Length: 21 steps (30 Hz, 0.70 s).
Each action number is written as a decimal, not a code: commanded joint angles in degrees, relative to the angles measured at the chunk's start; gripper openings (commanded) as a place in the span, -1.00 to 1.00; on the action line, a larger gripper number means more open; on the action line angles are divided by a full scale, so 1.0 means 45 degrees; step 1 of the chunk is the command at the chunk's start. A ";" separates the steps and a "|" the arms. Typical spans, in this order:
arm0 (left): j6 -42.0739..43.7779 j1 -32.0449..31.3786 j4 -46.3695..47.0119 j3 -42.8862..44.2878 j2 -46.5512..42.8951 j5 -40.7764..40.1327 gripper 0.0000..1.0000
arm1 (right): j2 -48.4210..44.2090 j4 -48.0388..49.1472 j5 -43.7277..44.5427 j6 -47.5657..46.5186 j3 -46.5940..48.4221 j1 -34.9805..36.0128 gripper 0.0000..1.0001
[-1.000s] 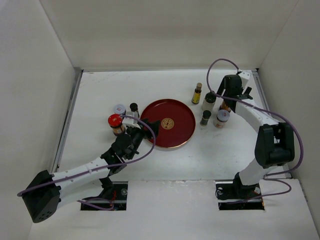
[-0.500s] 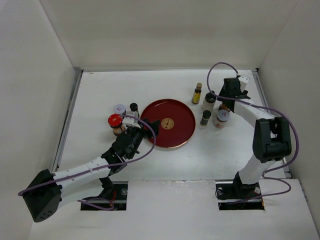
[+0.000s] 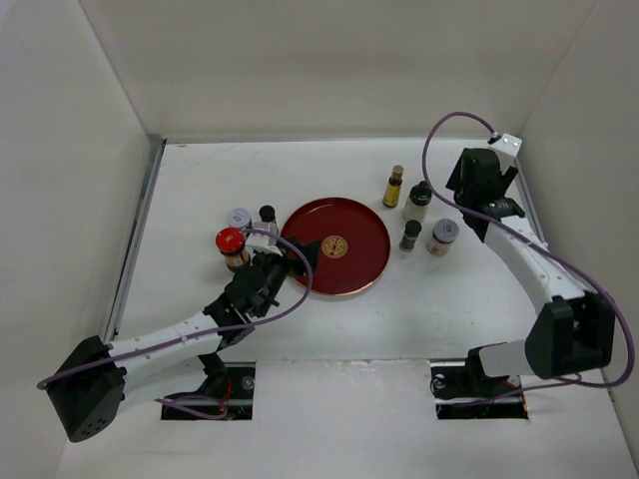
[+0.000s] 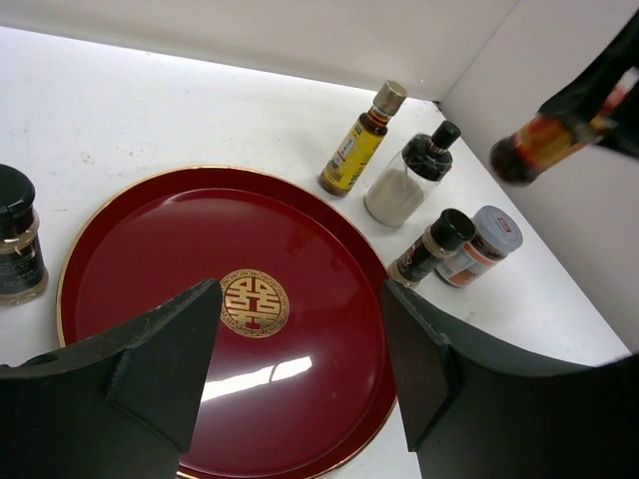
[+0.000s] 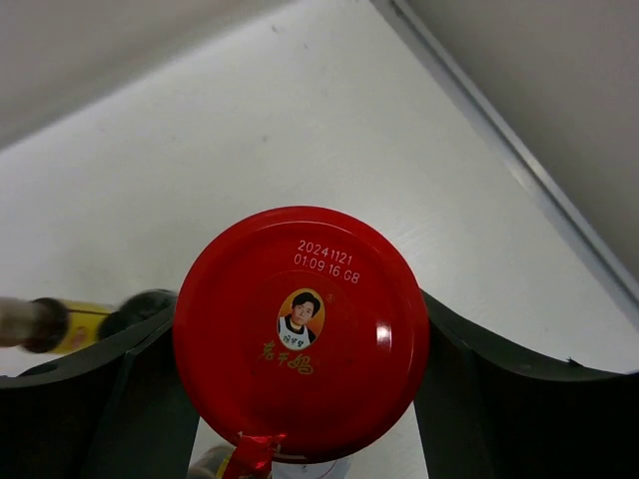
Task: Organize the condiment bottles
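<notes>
Red-lidded jar (image 5: 300, 299) gripped aloft by right pincer (image 5: 300, 384), near slim amber bottle (image 4: 354, 150); left pincer (image 4: 300, 309) held open over red tray (image 4: 150, 235), black-capped jar (image 4: 18, 244) beside.

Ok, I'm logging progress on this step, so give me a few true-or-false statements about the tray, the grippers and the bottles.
1. No bottle is on the tray. True.
2. The right gripper is empty. False: it is shut on a red-lidded jar, held up off the table.
3. The left gripper is open above the tray. True.
4. The amber bottle lies on its side. False: it stands upright on the table beyond the tray's right edge.
5. Another red jar stands left of the tray. True.
</notes>
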 commanded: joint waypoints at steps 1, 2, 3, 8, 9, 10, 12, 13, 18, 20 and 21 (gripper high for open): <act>-0.0080 0.0081 0.0848 -0.0151 -0.0012 0.0162 0.26 | -0.1577 0.1371 0.1306 -0.1138 0.1383 0.1225 -0.05; -0.0080 0.0081 0.0848 -0.0171 -0.0070 0.0143 0.26 | -0.1733 0.1273 0.1463 -0.1354 0.1579 0.1673 -0.05; -0.0080 0.0081 0.0848 -0.0190 -0.0148 0.0104 0.26 | -0.1793 0.1156 0.1580 -0.1511 0.1813 0.2142 -0.06; -0.0099 0.0237 0.0848 -0.0269 -0.0247 0.0045 0.26 | -0.1483 0.1037 0.1426 -0.1688 0.2712 0.4387 -0.07; -0.0100 0.0237 0.0848 -0.0288 -0.0247 0.0026 0.26 | -0.1307 0.1115 0.1348 -0.1630 0.2810 0.4722 -0.07; -0.0100 0.0256 0.0848 -0.0288 -0.0266 0.0026 0.26 | -0.1015 0.1232 0.1173 -0.1571 0.2947 0.5131 -0.07; -0.0119 0.0276 0.0848 -0.0327 -0.0286 -0.0033 0.26 | -0.0216 0.1680 0.0724 -0.1454 0.3181 0.5777 -0.07; -0.0138 0.0315 0.0848 -0.0327 -0.0286 -0.0072 0.26 | 0.0253 0.1876 0.0490 -0.1396 0.3337 0.6031 -0.08; -0.0236 0.0510 0.0867 -0.0483 -0.0597 -0.0091 0.26 | 0.2908 0.2053 0.0000 -0.1200 0.4586 0.6911 -0.08; -0.0295 0.0627 0.0867 -0.0580 -0.0812 -0.0091 0.26 | 0.3750 0.2209 -0.0040 -0.1083 0.4958 0.7068 -0.07; -0.0334 0.0685 0.0867 -0.0639 -0.0910 -0.0091 0.26 | 0.4314 0.2403 -0.0194 -0.0986 0.5153 0.7088 -0.07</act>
